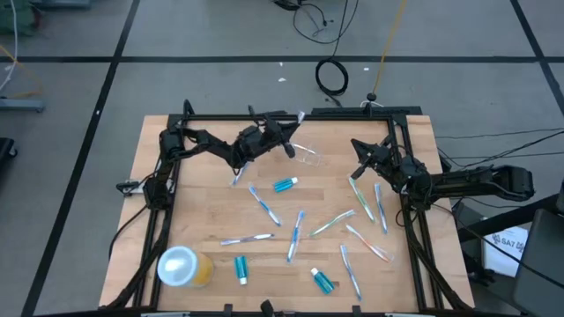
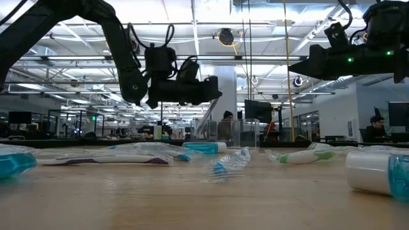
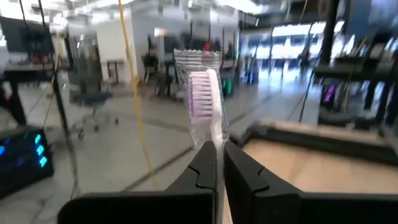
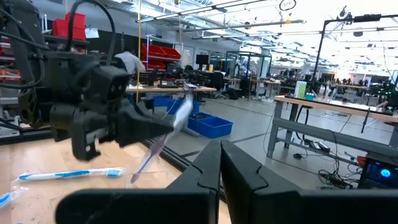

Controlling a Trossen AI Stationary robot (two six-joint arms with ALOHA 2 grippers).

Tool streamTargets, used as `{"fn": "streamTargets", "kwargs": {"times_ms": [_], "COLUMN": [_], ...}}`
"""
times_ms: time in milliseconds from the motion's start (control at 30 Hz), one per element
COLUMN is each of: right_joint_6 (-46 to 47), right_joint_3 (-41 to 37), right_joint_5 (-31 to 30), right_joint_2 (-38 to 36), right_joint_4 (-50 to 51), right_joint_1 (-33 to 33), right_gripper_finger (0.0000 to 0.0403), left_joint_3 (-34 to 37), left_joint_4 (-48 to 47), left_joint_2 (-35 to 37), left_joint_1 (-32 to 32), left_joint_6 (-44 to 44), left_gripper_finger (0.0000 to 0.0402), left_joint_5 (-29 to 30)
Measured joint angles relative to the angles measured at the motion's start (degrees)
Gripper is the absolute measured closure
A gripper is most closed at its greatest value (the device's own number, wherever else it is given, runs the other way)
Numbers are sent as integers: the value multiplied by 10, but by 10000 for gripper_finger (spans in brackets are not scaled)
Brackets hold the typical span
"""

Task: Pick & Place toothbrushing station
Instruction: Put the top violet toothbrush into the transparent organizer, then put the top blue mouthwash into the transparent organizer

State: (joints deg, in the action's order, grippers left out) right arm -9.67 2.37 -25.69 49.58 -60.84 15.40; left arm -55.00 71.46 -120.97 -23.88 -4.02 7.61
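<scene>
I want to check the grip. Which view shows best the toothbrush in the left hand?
The left wrist view: the wrapped toothbrush rises from the shut left hand. The high view shows it small; the right wrist view, sideways.

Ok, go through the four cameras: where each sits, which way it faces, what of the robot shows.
High: overhead, looking straight down at the table; both arms show.
Low: at tabletop height, looking level into the room; both arms hang above.
Left wrist: past the left end effector, shut on a wrapped toothbrush.
Right wrist: past the shut right end effector, facing the left arm.
Shared: that toothbrush shows in both wrist views.
</scene>
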Motion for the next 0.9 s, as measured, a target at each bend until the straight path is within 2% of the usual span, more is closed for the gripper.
{"fn": "streamTargets", "kwargs": {"times_ms": [333,700,800,900], "right_joint_6": [0,0,-2,-2], "right_joint_3": [0,0,0,0], "right_joint_5": [0,0,0,0], "right_joint_2": [0,0,0,0], "right_joint_4": [-1,-1,-2,-2], "right_joint_1": [0,0,0,0], "right_gripper_finger": [399,399,399,399], "left_joint_3": [0,1,1,1], "left_joint_4": [-11,-28,-97,-219], "left_joint_2": [0,15,50,107], "left_joint_1": [6,23,35,45], "left_joint_6": [-17,-21,-18,-17], "left_gripper_finger": [340,279,265,257], "left_joint_5": [59,62,86,118]}}
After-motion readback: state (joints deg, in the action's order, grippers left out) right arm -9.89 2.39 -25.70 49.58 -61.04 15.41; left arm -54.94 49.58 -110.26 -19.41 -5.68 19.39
